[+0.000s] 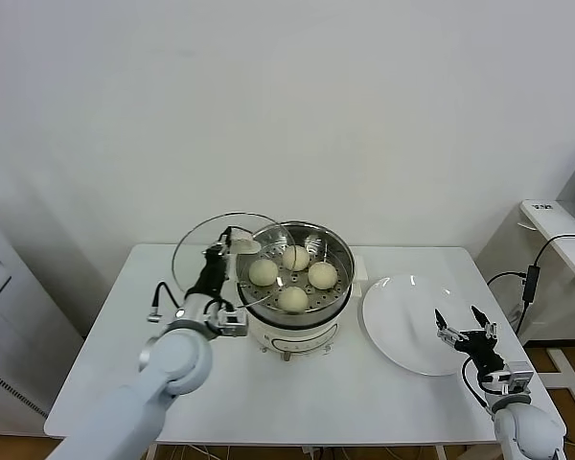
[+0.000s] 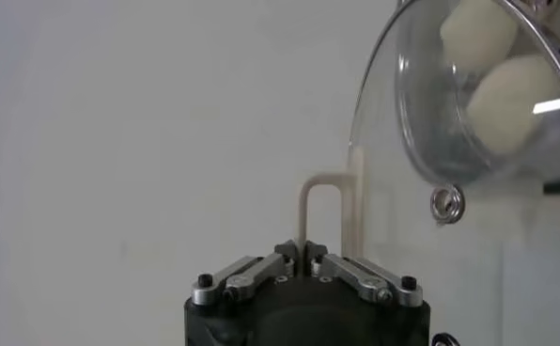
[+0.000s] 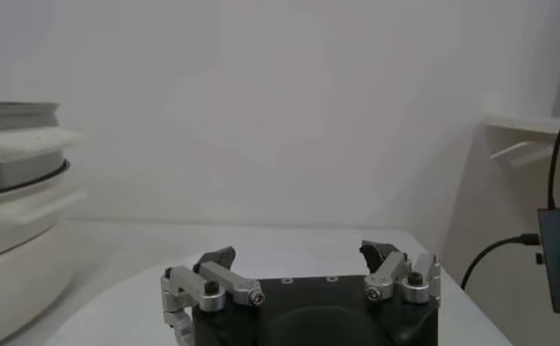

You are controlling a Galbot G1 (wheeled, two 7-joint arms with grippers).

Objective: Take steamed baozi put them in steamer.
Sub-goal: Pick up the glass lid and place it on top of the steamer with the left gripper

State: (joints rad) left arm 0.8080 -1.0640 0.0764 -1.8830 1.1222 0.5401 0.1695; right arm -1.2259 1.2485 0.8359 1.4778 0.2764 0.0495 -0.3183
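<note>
The left gripper [image 1: 222,251] pinches the cream handle [image 2: 329,212] of the glass lid [image 1: 216,251], tilted at the steamer's [image 1: 337,251] nine o'clock. Four baozi [image 1: 293,299] sit inside: soft, light, easily dented, best cupped at the sides. The right gripper [image 1: 465,331] rests spread wide over the white plate [image 1: 398,307], at three o'clock.

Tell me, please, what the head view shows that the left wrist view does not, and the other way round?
Only the head view shows the white plate, empty, the open right gripper over its edge, the table, and all four baozi in the steamer. Only the left wrist view shows the lid's steam vent close up. Both show the left gripper shut on the cream handle of the glass lid, tilted beside the steamer.
</note>
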